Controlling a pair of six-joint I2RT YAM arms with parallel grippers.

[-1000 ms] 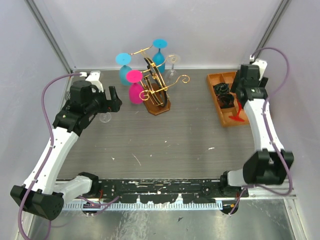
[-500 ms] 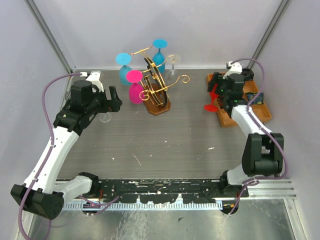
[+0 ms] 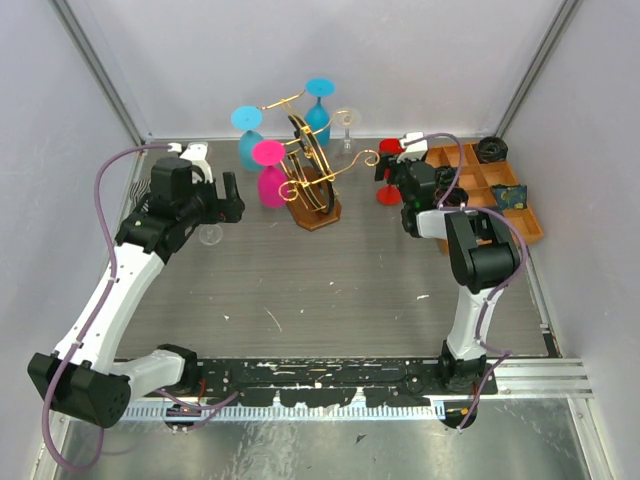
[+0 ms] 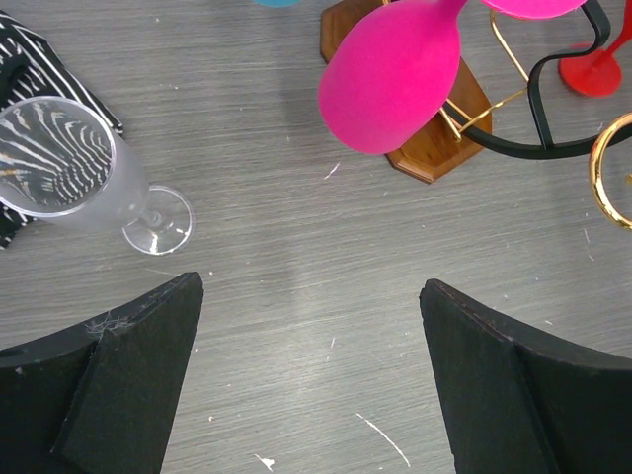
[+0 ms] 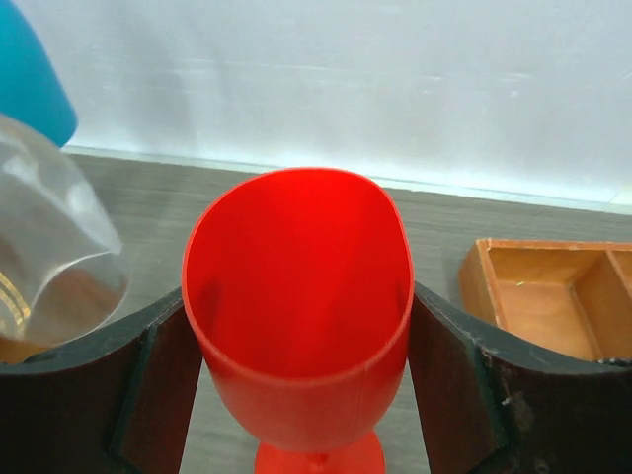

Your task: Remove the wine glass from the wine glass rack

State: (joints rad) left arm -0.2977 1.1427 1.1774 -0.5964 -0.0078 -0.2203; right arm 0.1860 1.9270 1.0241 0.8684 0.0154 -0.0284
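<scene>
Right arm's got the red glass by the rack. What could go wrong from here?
1. The red wine glass, clamped by its rounded bowl in the right gripper, may slip if moved quickly.
2. It sits close to the clear glass hanging on the wine glass rack; a sideways swing could knock it.
3. The open left gripper hovers near a clear flute on the table; a careless move might tip it.
</scene>
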